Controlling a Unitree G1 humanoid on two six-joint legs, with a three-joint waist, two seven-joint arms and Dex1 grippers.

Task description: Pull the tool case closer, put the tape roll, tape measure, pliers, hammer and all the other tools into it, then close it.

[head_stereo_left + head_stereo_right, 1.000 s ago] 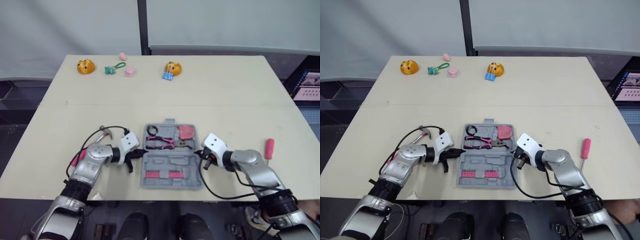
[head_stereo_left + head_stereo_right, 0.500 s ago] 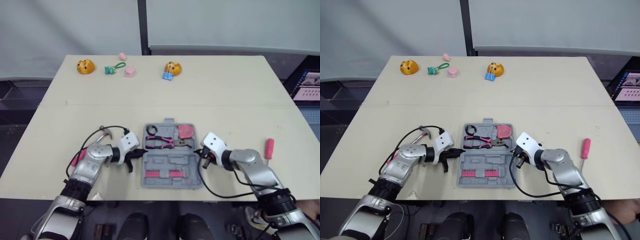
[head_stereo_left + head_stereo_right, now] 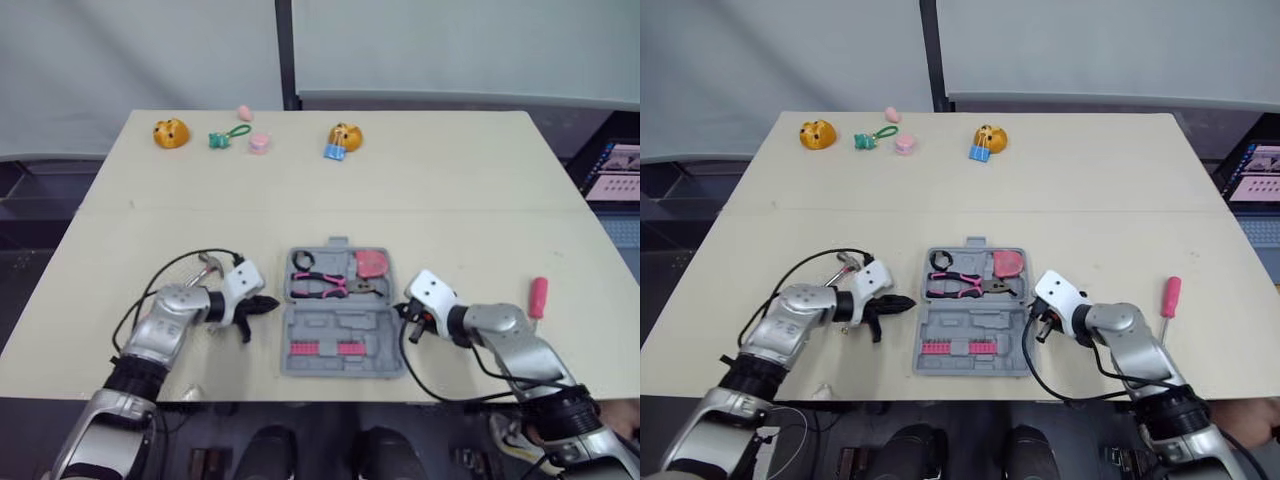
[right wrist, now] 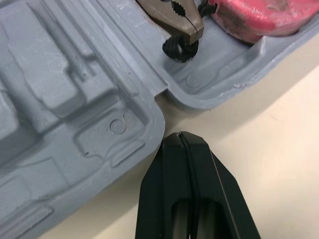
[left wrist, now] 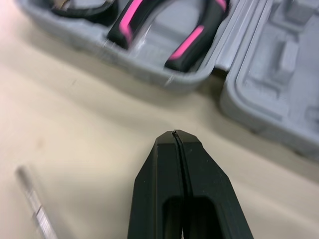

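The grey tool case (image 3: 340, 325) lies open near the table's front edge. Its far half holds a black tape roll (image 3: 305, 261), pink-handled pliers (image 3: 325, 287) and a pink tape measure (image 3: 373, 264). My left gripper (image 3: 268, 302) is shut and empty, a short gap from the case's left edge. My right gripper (image 3: 404, 314) is shut and empty, its tip at the case's right edge near the hinge (image 4: 164, 94). The hammer's metal head (image 3: 207, 270) pokes out beside my left arm. A pink-handled screwdriver (image 3: 537, 297) lies to the right.
Along the far edge sit two orange toys (image 3: 171, 132) (image 3: 346, 136), a green keychain (image 3: 225, 137), small pink pieces (image 3: 259, 143) and a blue clip (image 3: 333, 151). A laptop (image 3: 615, 170) stands off the table's right side.
My left gripper has drawn back to the left, away from the case's left edge. The right gripper has shifted only slightly. The case has stayed put.
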